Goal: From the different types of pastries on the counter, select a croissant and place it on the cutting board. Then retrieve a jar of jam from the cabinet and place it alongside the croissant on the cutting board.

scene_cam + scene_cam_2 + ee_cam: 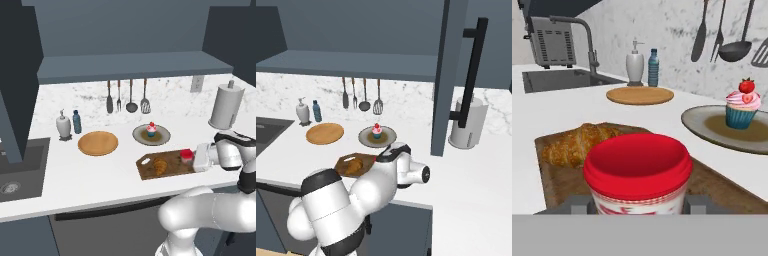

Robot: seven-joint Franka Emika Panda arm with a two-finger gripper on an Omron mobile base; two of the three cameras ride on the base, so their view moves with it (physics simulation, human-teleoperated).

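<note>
The croissant (160, 165) lies on the dark cutting board (148, 172), near its middle. At the board's right end is the red-lidded jar of jam (186, 156), with my gripper (190, 159) reaching in from the right. In the hand view the jar (637, 170) sits between my fingertips (579, 204), which press against both of its sides. The croissant (577, 142) lies just beyond it to the left on the board (562, 185). The pink-frosted cupcake (151, 130) stands on a grey plate (164, 137) behind the board.
A round tan plate (98, 143), a blue bottle (76, 121) and a soap dispenser (62, 125) stand to the left, beside the dark sink (15, 175). Utensils (127, 97) hang on the back wall. A paper towel roll (225, 106) stands at the right. An open cabinet door (448, 75) hangs overhead.
</note>
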